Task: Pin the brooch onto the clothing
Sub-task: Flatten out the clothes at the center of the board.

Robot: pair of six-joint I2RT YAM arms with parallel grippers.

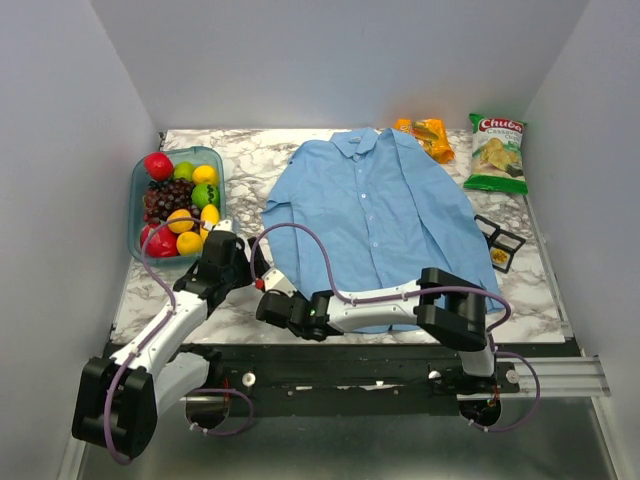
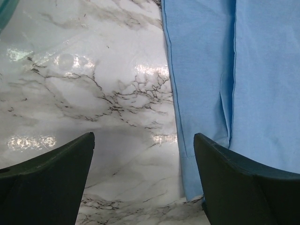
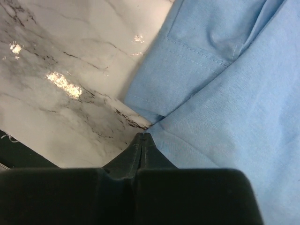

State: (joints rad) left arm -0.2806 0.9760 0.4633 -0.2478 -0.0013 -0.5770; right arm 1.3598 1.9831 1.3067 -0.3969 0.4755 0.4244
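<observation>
The clothing (image 1: 380, 215), a light blue collared shirt, lies flat on the marble table with its collar at the far side. My right gripper (image 1: 268, 302) (image 3: 143, 136) is at the shirt's near left hem corner. It is shut, and the cloth (image 3: 225, 93) creases toward its tips. My left gripper (image 1: 245, 265) (image 2: 143, 157) hangs open over bare marble just left of the shirt's edge (image 2: 243, 70), with nothing between its fingers. A tiny yellowish speck (image 1: 498, 257) lies in a black tray to the right. It is too small to tell whether it is the brooch.
A glass tub of fruit (image 1: 178, 200) stands at the back left. A green chips bag (image 1: 497, 152) and an orange packet (image 1: 427, 136) lie behind the shirt. Small black trays (image 1: 500, 240) sit by the shirt's right sleeve. White walls close in three sides.
</observation>
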